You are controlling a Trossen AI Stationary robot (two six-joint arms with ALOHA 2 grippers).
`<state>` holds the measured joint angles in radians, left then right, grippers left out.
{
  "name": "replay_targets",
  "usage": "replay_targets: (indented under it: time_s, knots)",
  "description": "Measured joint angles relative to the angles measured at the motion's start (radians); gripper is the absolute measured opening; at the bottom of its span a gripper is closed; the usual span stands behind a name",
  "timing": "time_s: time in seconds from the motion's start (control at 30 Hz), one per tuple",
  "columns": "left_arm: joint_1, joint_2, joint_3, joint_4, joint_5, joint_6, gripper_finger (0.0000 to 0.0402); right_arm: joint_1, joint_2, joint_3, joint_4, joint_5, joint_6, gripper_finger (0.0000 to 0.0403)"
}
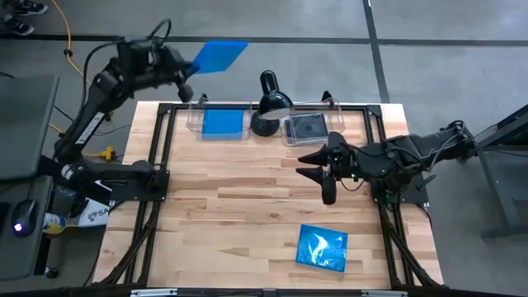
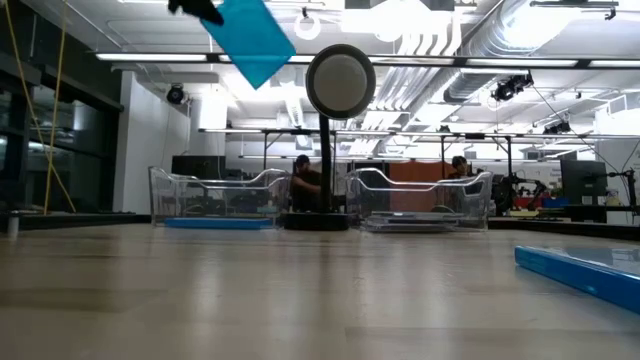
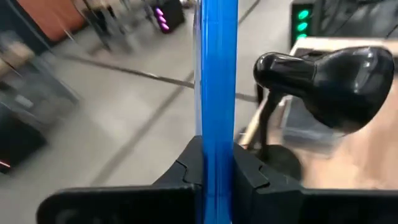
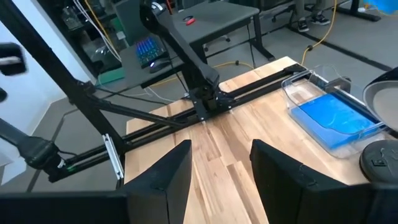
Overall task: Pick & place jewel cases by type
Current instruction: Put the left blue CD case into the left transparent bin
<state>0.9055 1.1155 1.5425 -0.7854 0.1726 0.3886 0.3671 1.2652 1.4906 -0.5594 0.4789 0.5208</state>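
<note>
The blue case [image 1: 219, 55] we carry is clamped edge-on in our left end effector [image 1: 186, 76], fingers [image 3: 249, 174] pressed together on either side of its lower edge, and it is held high in the air beyond the far edge of the desk [image 1: 247, 214]. Below and just inward of that end effector sits the left bin [image 1: 221, 122], already holding a blue case [image 1: 223, 124]; the black desk lamp [image 1: 268, 103] stands just beside it, between it and the right bin [image 1: 312, 125], where a dark case [image 1: 307, 127] lies. Another blue case [image 1: 322, 247] rests flat on the desk near the front, well apart from both arms. Our right end effector [image 1: 318, 165] hovers high over the desk just in front of the right bin, fingers apart and holding nothing.

We judge the next step to be lowering the held case into the left bin. The risks: the grip bites only a narrow strip of one edge, so a quick swing could let the thin case pivot or slip out and fall to the floor, since it hangs outside the desk. On the way down the case could clip the bin wall or the lamp head, which stands close by. Released tilted, it may land propped on the rim rather than flat on the case below.
</note>
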Motion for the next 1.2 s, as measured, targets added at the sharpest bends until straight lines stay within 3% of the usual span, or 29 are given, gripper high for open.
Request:
replay_targets:
  time_s: [0.23,0.53,0.83,1.2]
  knots:
    - [0.225,0.088,0.000,-0.002,0.342,-0.184,0.0021,0.077,0.006,0.000,0.000,0.127,0.038,0.0150]
    - [0.427,0.104,-0.040,-0.026,0.548,-0.277,0.0021,0.121,0.076,0.000,0.003,0.223,0.069,0.0150]
    - [0.422,-0.001,-0.345,0.112,0.633,-0.350,0.0021,0.118,0.144,0.000,0.003,0.229,0.108,0.0150]
    - [0.411,-0.238,-0.798,0.515,0.604,-0.782,0.0021,0.117,0.140,0.000,0.004,0.318,0.108,0.0151]
